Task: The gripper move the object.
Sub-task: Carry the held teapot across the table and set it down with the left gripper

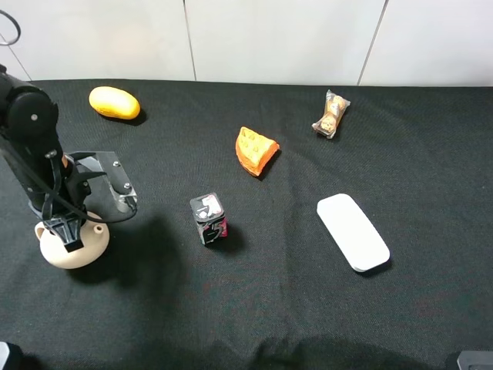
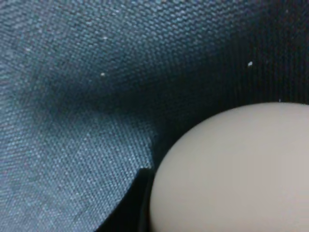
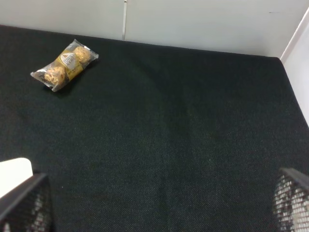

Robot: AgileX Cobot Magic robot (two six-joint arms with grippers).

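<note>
Black woven cloth is covering the surface [image 1: 293, 308], with white wall panels running behind it.

Location: a small round cream-white ceramic teapot [image 1: 73, 248] is sitting at the near left of the surface. It is well apart from the yellow oval fruit [image 1: 114, 102] at the back and the flat white rounded slab [image 1: 353, 231] over to the right.

Left pincer [image 1: 71, 233], black with dark fingers and clear plates, is pointing straight down onto the teapot's top and hiding the opening. I cannot tell whether it is clenched on the rim or only touching it, since the high view is not showing the jaws. The left wrist view is giving only a pale curved flank [image 2: 231, 169] against cloth.

Right pincer [image 3: 157, 208] is hanging released, jaws wide apart over bare cloth, nothing between them.

Handling, as judgement: glazed ceramic, so it is likely rigid, fairly weighty for its size, slick and chippable. The rounded belly is offering no flat faces, so a squeeze there is risking a slip. The rim wall, one finger inside and one outside, is looking like the surest hold. The small side handle is looking too slight to grip.

Appearance: the body is smooth, evenly cream and squat, bulging low. A small handle loop is showing on its left side and a short nub on its right.
</note>
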